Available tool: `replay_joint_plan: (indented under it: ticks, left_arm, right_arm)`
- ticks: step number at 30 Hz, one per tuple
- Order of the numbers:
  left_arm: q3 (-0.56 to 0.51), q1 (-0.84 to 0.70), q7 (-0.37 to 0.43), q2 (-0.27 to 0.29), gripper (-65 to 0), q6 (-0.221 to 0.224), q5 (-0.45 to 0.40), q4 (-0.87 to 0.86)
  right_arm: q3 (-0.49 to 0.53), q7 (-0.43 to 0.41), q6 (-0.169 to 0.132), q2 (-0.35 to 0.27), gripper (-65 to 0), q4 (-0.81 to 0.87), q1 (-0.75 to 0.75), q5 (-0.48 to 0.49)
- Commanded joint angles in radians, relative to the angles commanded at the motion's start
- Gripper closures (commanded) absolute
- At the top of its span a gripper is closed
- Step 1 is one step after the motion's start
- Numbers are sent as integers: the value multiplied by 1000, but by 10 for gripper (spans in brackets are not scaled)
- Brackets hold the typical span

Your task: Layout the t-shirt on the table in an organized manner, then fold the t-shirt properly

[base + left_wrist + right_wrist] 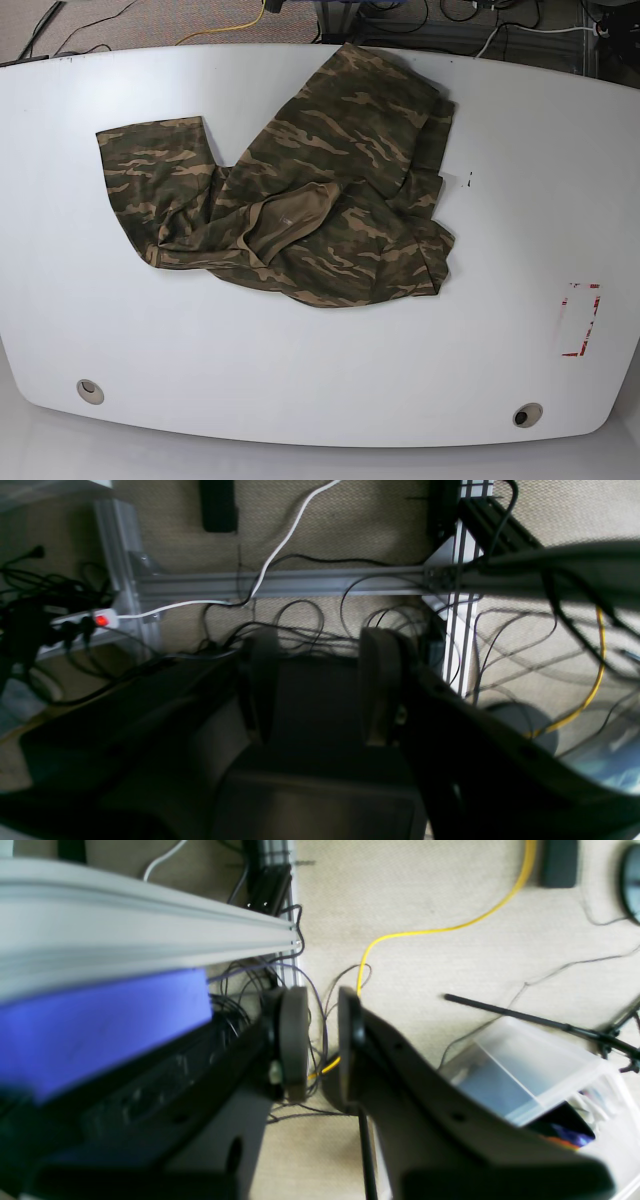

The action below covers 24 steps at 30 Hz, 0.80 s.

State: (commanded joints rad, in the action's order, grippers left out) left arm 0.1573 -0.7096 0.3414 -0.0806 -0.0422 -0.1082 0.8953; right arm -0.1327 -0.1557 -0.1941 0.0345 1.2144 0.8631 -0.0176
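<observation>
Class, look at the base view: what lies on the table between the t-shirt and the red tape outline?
Bare white table apart from a few small dark specks, seen in the base view. Nothing else lies between the t-shirt and the red tape outline.

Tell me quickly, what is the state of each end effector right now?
Left end effector: open, holding nothing, off the table over the floor.
Right end effector: open with a narrower gap, holding nothing, also over the floor.

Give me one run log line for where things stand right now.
shirt: crumpled on table, unfolded | left end effector: open, empty, off table | right end effector: open, empty, off table | stage: not started
</observation>
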Motion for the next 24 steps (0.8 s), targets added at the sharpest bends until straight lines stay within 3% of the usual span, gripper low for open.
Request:
replay_joint_plan:
  ticks: [5, 10, 17, 24]
  left_arm:
    - [25, -114, 2, -11, -242, 0, 11, 167]
    - [58, -209, 2, -12, -242, -6, 120, 313]
    - [118, -339, -2, -55, -242, -94, 296, 523]
    - [183, -417, -2, -49, -242, -94, 328, 706]
  right_arm:
    - [2, 0, 0, 2, -92, 166, 110, 0]
    - [2, 2, 0, 3, -92, 311, 204, 2]
    - [-3, 2, 0, -6, -92, 505, 313, 94]
    - [-3, 2, 0, -37, -92, 660, 371, 138]
